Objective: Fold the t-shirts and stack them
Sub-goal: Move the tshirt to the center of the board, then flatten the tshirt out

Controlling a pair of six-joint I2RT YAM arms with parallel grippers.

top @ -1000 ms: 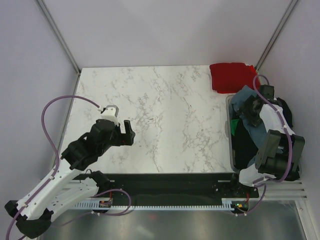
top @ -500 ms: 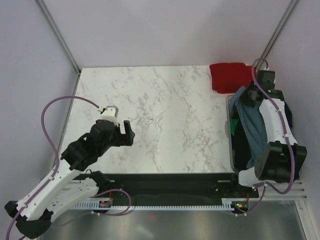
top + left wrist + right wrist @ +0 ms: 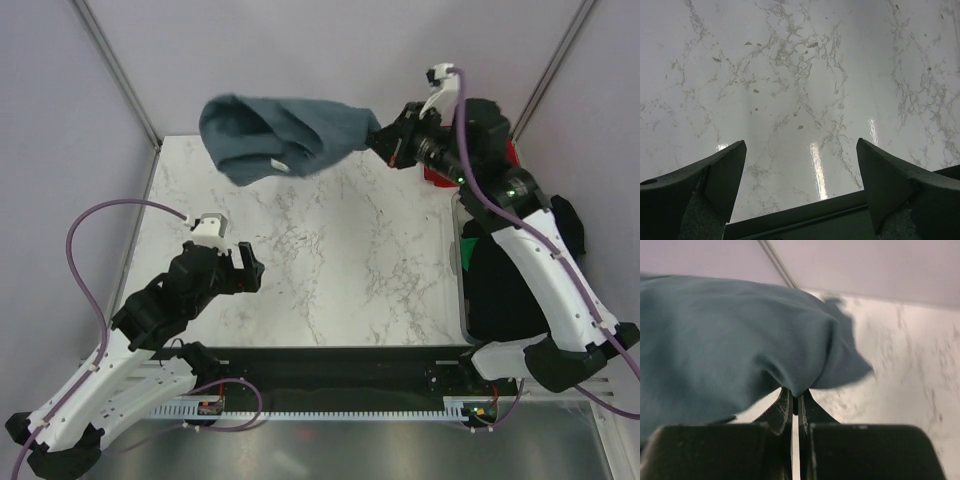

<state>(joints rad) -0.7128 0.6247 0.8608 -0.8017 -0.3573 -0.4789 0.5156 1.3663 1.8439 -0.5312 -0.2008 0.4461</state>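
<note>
My right gripper (image 3: 386,143) is shut on a bunched edge of the slate blue-grey t-shirt (image 3: 275,132), which billows in the air over the table's far left, a small neck label showing. In the right wrist view the cloth (image 3: 730,340) spreads out from the shut gripper (image 3: 796,393). Only slivers of the red t-shirt (image 3: 436,174) show behind the right arm at the far right corner. Black t-shirts (image 3: 500,290) fill the bin on the right. My left gripper (image 3: 249,268) hovers open above the table's near left, and nothing lies between its fingers (image 3: 801,146).
The marble table (image 3: 340,250) is bare under the left gripper (image 3: 790,75). A grey bin's rim (image 3: 460,262) runs along the right edge with a green scrap (image 3: 466,250) beside it. A black rail (image 3: 330,362) borders the near edge. Frame posts stand at the far corners.
The right gripper closed on the blue-grey t-shirt in the bin, pulled it up and swung it left over the table. The left arm shifted slightly.
</note>
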